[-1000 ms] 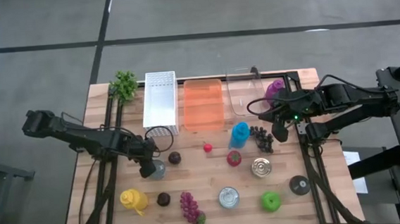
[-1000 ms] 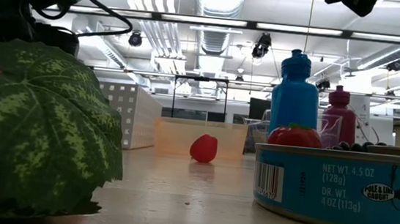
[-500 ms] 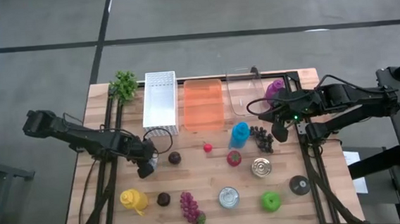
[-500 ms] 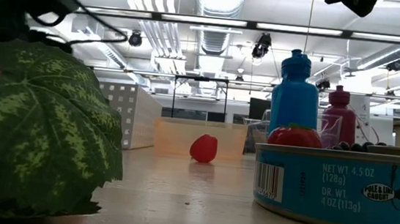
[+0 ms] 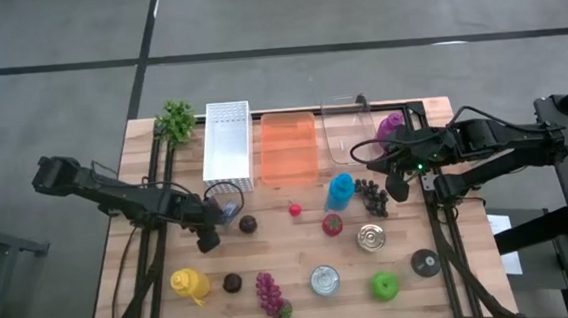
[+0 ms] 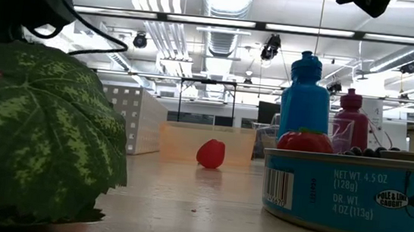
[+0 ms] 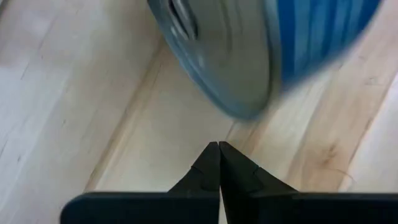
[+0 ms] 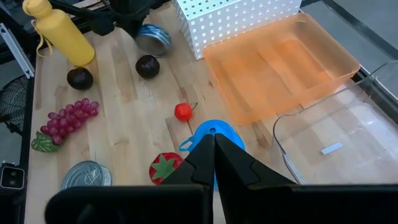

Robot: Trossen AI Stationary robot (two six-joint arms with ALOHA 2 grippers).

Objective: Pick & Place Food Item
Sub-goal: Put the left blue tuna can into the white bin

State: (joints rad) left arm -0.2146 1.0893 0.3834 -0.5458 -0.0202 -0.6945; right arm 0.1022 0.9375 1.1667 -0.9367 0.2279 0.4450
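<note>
A blue tin can point(image 5: 227, 209) lies on its side on the wooden table, just short of the near end of the white basket point(image 5: 227, 143). In the left wrist view the can point(image 7: 249, 50) is blurred, with its silver end turned my way. My left gripper point(image 5: 208, 242) is shut, points steeply down close above the table and stands a little nearer than the can; a strip of bare wood shows between its tips point(image 7: 219, 146) and the can. My right gripper point(image 5: 398, 189) hangs shut, high over the table's right side point(image 8: 214, 140).
Along the far edge, beside the white basket, stand an orange tray point(image 5: 289, 147) and a clear bin point(image 5: 350, 132). A dark plum point(image 5: 247, 224), a small red fruit point(image 5: 295, 210), a blue bottle point(image 5: 339, 190), a strawberry point(image 5: 333, 224), grapes point(image 5: 269, 293), a yellow bottle point(image 5: 188, 283) and other cans lie scattered.
The blue can has rolled from right beside my left gripper toward the table's far edge, ending close to the white basket. My left gripper has sunk slightly toward the table and stayed shut.
</note>
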